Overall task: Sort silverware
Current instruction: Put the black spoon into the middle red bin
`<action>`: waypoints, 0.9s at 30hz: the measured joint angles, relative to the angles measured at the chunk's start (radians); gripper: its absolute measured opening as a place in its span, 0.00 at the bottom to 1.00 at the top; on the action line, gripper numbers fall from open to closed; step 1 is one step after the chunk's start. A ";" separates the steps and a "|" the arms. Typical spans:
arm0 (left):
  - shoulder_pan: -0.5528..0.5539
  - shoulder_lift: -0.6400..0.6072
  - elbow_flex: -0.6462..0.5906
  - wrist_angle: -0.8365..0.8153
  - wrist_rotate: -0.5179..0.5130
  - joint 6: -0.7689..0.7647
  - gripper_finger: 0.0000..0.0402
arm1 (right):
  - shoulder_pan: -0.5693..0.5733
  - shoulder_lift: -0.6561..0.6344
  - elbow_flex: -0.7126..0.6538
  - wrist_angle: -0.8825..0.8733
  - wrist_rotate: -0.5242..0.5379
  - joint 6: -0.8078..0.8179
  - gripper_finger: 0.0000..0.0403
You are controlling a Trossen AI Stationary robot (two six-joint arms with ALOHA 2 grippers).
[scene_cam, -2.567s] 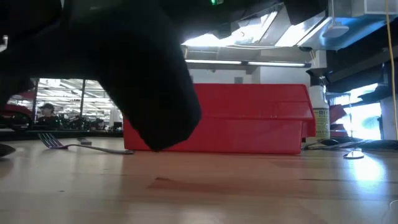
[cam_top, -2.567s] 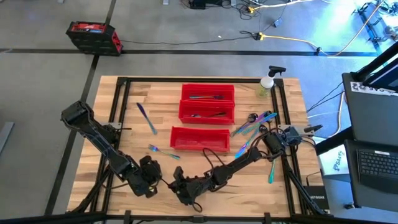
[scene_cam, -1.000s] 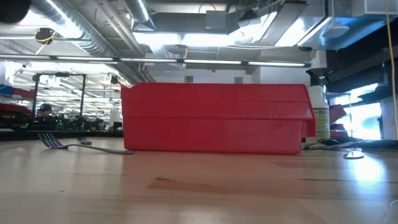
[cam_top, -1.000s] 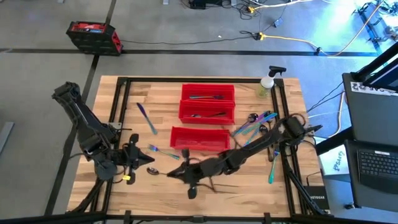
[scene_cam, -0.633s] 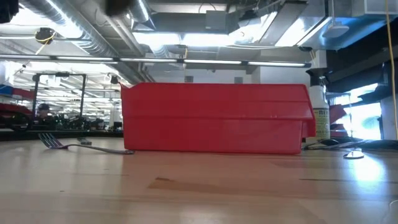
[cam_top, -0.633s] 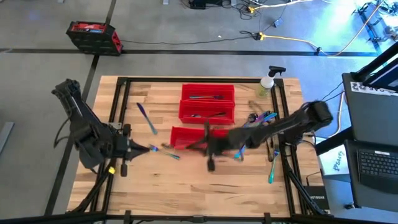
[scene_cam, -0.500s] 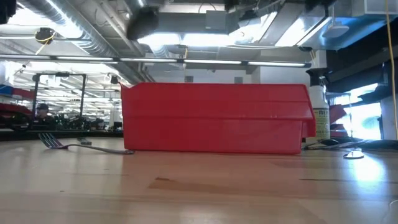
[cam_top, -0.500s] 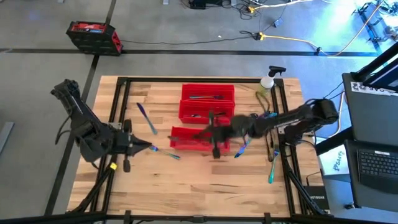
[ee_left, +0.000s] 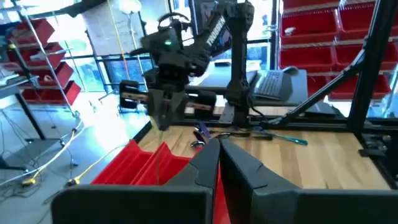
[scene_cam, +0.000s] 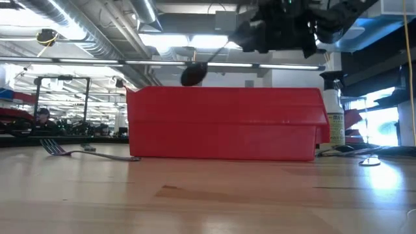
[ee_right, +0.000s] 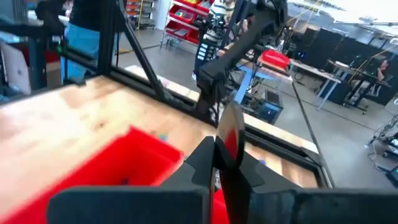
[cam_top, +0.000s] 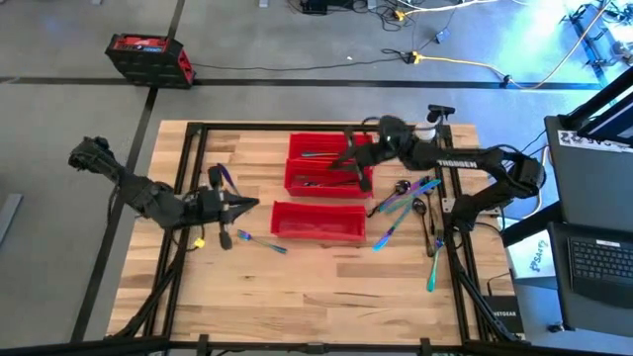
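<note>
Three red bins (cam_top: 330, 178) sit center; upper two hold silverware (cam_top: 326, 154). Bare wood lower frame. Right gripper (cam_top: 348, 161) above middle bin, clamped on a spoon (ee_right: 231, 134). Left gripper (cam_top: 249, 206) left, fingers together. Loose pile (cam_top: 401, 201) right of bins.

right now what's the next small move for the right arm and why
Probably lower the right gripper toward the red bins and open it: it is shut on a dark spoon hanging above them. The middle bin lies below. The left gripper waits left of the bins.
</note>
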 joint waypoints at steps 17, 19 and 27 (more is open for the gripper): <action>0.336 0.098 0.000 0.014 0.515 0.087 0.00 | -0.117 0.018 0.000 -0.222 -0.191 -0.322 0.00; 0.355 0.098 0.000 0.022 0.557 0.088 0.00 | -0.117 0.018 0.000 -0.224 -0.185 -0.348 0.00; 0.413 0.099 0.000 0.026 0.629 0.102 0.00 | -0.106 0.080 0.008 -0.219 -0.163 -0.362 0.00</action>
